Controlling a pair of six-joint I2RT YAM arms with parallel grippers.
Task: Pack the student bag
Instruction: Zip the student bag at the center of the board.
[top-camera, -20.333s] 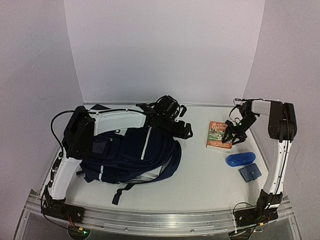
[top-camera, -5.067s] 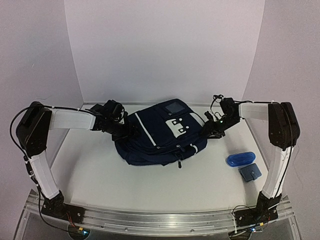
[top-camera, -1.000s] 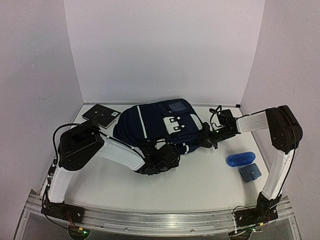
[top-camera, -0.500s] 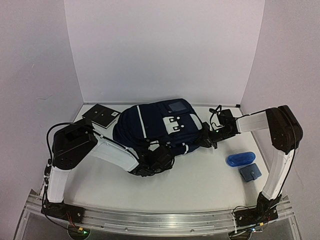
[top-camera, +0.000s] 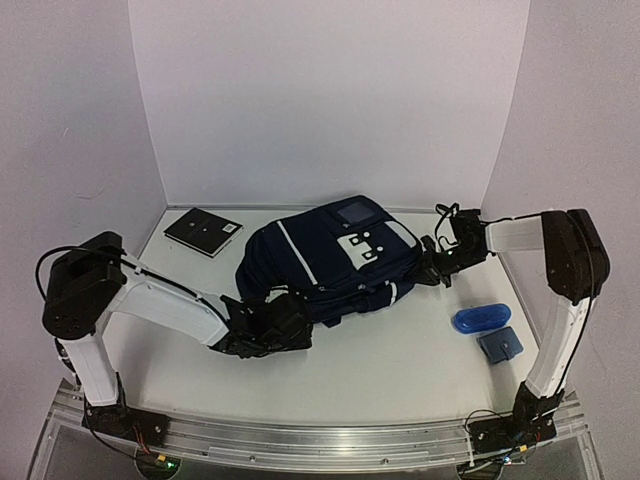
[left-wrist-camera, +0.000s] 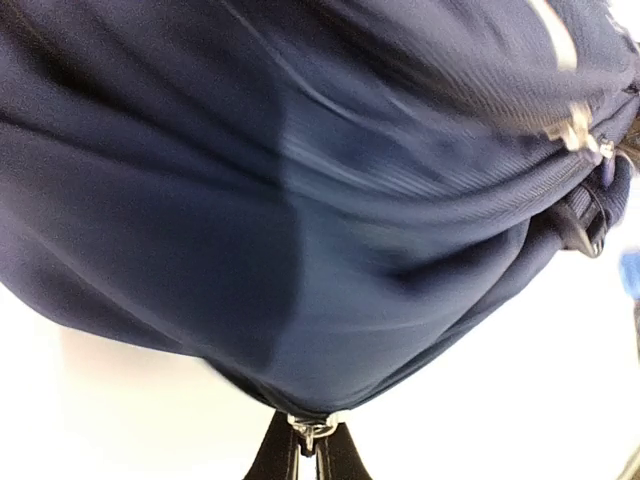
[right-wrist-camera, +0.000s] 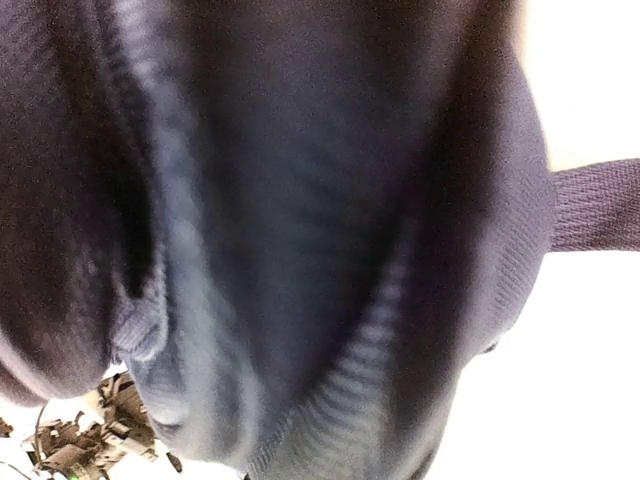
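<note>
right gripper (top-camera: 437, 268) pinches the student bag (top-camera: 330, 255) at 3 o'clock, likely bracing it while left gripper (left-wrist-camera: 313, 452) nips the 7 o'clock zipper pull (left-wrist-camera: 309, 428).

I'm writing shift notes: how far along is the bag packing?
Done: the bag lies front up and looks bulky, though its contents are hidden. In hand: the left gripper pinches a zipper pull at the near edge, while the right gripper is shut on the bag's right side. Left: the blue pouch, small blue case and dark pad lie outside.
</note>
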